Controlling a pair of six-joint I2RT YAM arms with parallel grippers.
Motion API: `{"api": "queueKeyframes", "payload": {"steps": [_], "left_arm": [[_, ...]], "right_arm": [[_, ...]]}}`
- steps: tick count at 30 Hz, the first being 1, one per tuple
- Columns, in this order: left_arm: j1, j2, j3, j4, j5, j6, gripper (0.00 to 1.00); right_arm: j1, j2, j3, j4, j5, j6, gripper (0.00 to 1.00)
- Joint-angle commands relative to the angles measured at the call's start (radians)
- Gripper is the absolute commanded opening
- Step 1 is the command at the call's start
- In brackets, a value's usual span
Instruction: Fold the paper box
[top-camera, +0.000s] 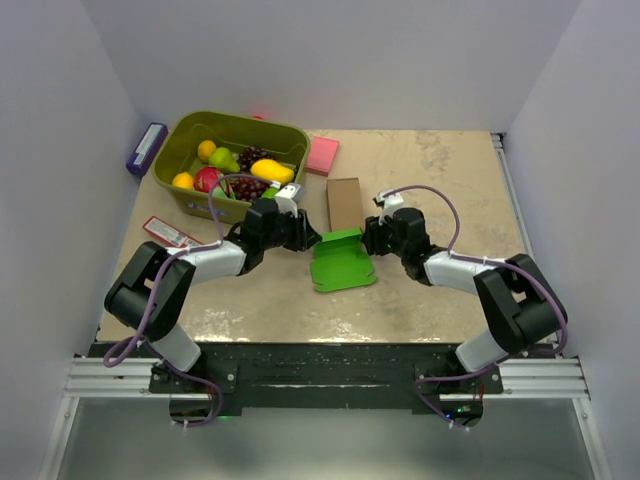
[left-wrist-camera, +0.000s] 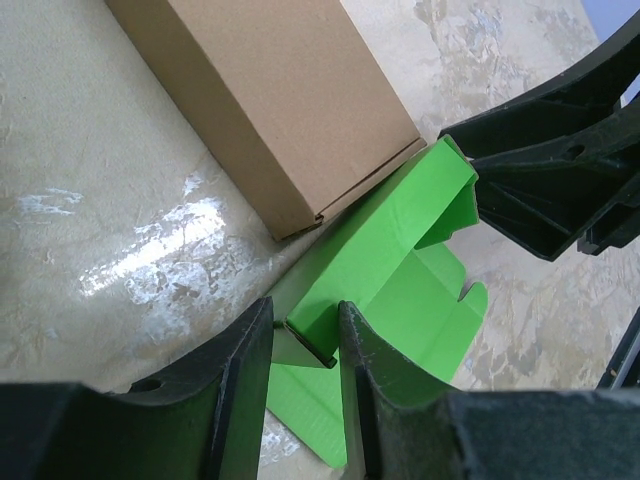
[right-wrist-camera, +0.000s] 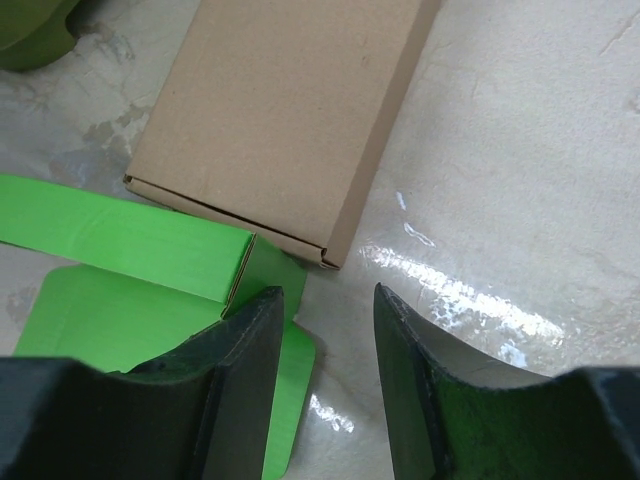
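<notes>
The paper box (top-camera: 342, 264) is bright green card lying mid-table, its far wall folded upright and its near panel flat. My left gripper (top-camera: 308, 240) is at the box's left end. In the left wrist view my left gripper (left-wrist-camera: 303, 310) is shut on a folded corner of the paper box (left-wrist-camera: 400, 250), which spans the gap between both fingers. My right gripper (top-camera: 368, 240) is at the box's right end. In the right wrist view my right gripper (right-wrist-camera: 328, 295) stands open over bare table, its left finger beside the end of the raised green wall (right-wrist-camera: 120, 240).
A brown cardboard box (top-camera: 344, 203) lies just behind the green card, close to both grippers. A pink pad (top-camera: 322, 155) and an olive basket (top-camera: 180, 140) of toy fruit sit at the back left. A red-and-white packet (top-camera: 172, 232) lies by the left arm.
</notes>
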Motion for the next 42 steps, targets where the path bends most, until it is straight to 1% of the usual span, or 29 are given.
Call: {"api": "queueKeyframes", "payload": {"steps": [1,4,7,11,17,30,39,42], "left_arm": [[0.002,0.029,0.007,-0.088,0.010,0.047,0.35],[0.005,0.029,0.007,-0.088,0.011,0.047,0.35],[0.008,0.026,0.007,-0.089,0.013,0.050,0.35],[0.008,0.023,0.009,-0.091,0.015,0.050,0.34],[0.008,0.020,0.009,-0.094,0.016,0.050,0.34],[0.010,0.014,0.007,-0.099,0.021,0.050,0.34],[0.010,0.017,0.009,-0.102,0.024,0.052,0.34],[0.010,0.015,0.010,-0.102,0.024,0.053,0.34]], "right_arm": [[0.019,0.003,0.033,0.018,-0.128,-0.014,0.45],[0.019,-0.015,0.026,-0.025,-0.113,-0.007,0.45],[0.019,-0.038,0.001,-0.013,-0.116,-0.005,0.45],[0.019,-0.035,0.014,-0.047,-0.137,-0.013,0.45],[0.020,-0.063,-0.016,-0.053,-0.150,-0.008,0.45],[0.022,-0.061,-0.009,-0.054,-0.225,-0.037,0.49],[0.039,-0.052,-0.002,-0.050,-0.254,-0.050,0.53],[0.045,-0.051,0.000,-0.048,-0.233,-0.053,0.54]]}}
